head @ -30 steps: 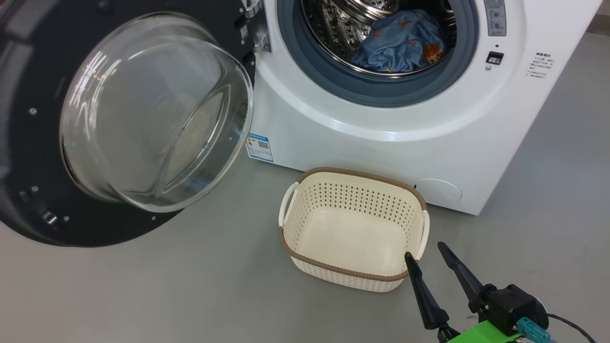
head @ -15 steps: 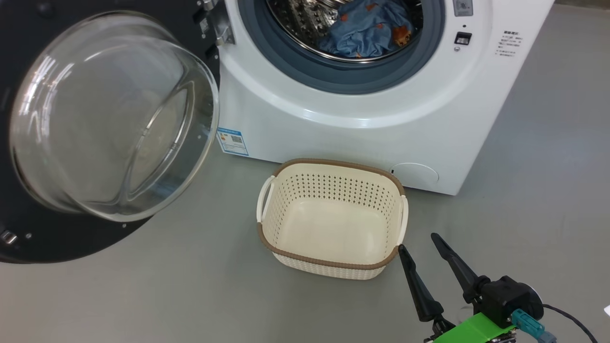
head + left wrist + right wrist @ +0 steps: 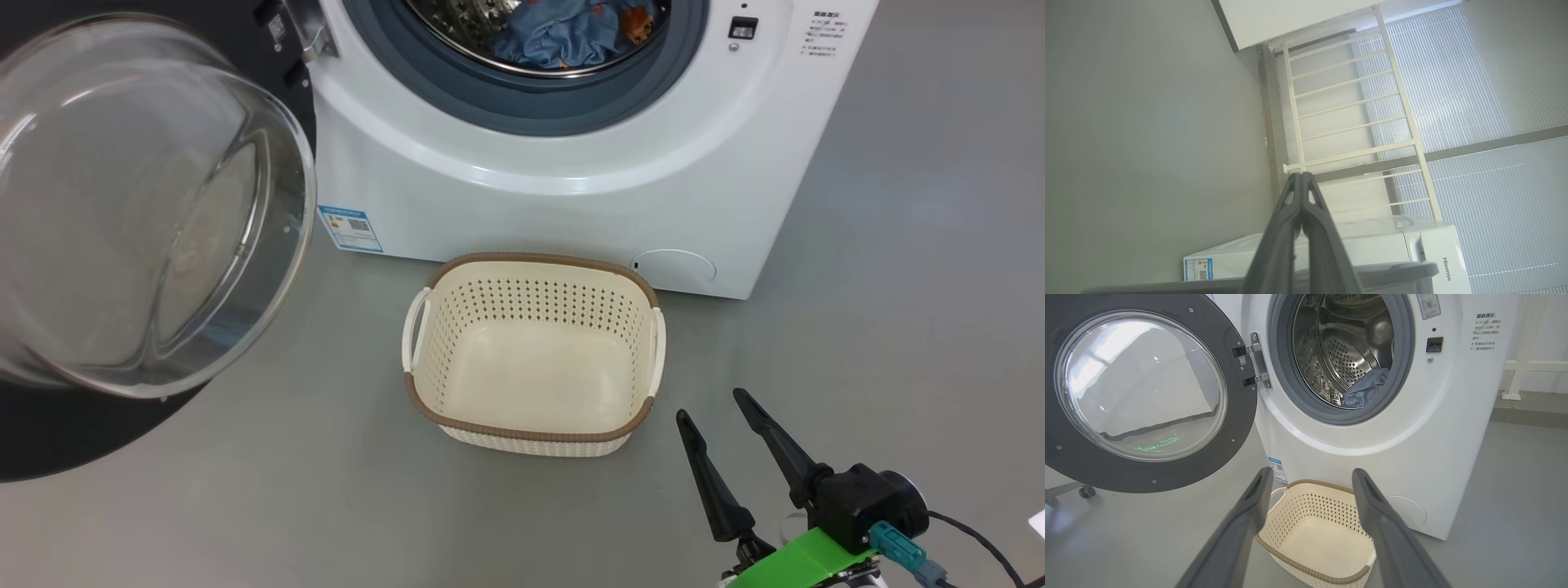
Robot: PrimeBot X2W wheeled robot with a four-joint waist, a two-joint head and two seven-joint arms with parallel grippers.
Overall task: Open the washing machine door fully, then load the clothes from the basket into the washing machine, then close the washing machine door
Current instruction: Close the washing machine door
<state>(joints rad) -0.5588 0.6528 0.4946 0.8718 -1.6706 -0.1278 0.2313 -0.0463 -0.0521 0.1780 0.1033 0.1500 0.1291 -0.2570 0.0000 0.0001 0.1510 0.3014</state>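
The top of the head view cuts off the washing machine (image 3: pixel 555 188), so I get just the lower arc of its mouth. The clothes (image 3: pixel 563 37) peek in there as a crumpled blue heap with orange print, partly lost over the picture's edge. The washing machine door (image 3: pixel 147 212) stands swung wide on my left, its far side cropped. The print on the blue label (image 3: pixel 351 229) is too fine to read.

My right gripper (image 3: pixel 710 404) hovers above the grey floor (image 3: pixel 326 506) near the basket (image 3: pixel 531 260), off its near right corner. Its fingers are spread wide, holding nothing and touching nothing. My left gripper (image 3: pixel 1301 174) is pressed tight, tips together and empty, pointing at a white railing (image 3: pixel 1347 106) and blinds (image 3: pixel 1474 81).

The basket sits on the floor right in front of the machine. It is perforated cream plastic with rounded corners, a brown woven-look rim and a bare bottom. The door glass is a clear bulging bowl in a dark ring. The drum (image 3: pixel 1347 347) is perforated steel inside a grey rubber ring (image 3: pixel 1286 375).
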